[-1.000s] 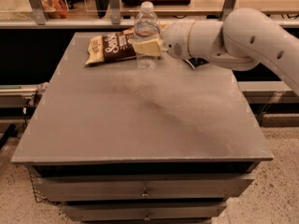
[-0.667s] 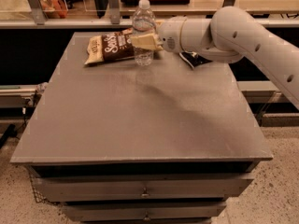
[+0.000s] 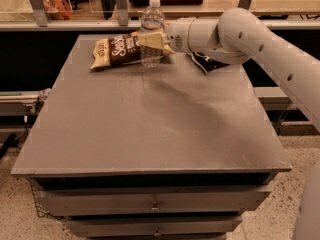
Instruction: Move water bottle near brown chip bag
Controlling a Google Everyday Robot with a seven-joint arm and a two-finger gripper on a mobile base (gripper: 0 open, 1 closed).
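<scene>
**Bottle beside the bag**

I see my hand (image 3: 150,40) at the upright water bottle (image 3: 151,21), right against the brown chip bag's (image 3: 116,51) right end (far table (image 3: 150,134) edge). A dark packet (image 3: 209,64) lies farther right, under my arm (image 3: 260,39).

Grey table (image 3: 150,129): near and mid areas open, w/ free approach from the near and left sides. Far edge is crowded. Brown chip bag (image 3: 116,51) lies far left of ctr. Water bottle (image 3: 152,19) stands upright at the bag's right end, w/ gripper (image 3: 150,40) right by it. Arm (image 3: 250,39) bars the far right, reaching in over a dark bag (image 3: 206,64). Shelf rail (image 3: 60,26) closes off the back.
</scene>
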